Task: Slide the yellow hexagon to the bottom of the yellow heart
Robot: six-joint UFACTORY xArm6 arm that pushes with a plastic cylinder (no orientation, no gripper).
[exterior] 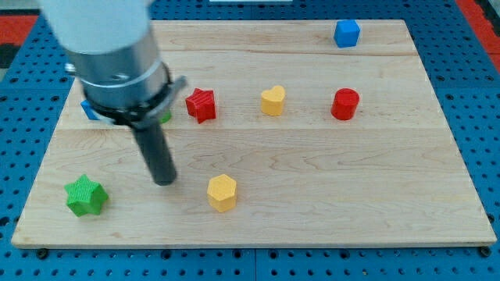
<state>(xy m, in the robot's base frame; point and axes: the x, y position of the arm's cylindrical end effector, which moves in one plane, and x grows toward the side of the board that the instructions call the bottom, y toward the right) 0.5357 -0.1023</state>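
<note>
My tip [164,181] sits on the bench [328,195] just left of the yellow hexagon [222,192], not touching; there is no gripper. The yellow heart [273,101] lies up-right of the hexagon, so I'd push rightward from its left face, stopping below the heart.

Single camera view — set above the near long edge of the wooden board [312,156], looking obliquely down and across it; the whole board fits, with blue pegboard [476,94] at the margins.
</note>
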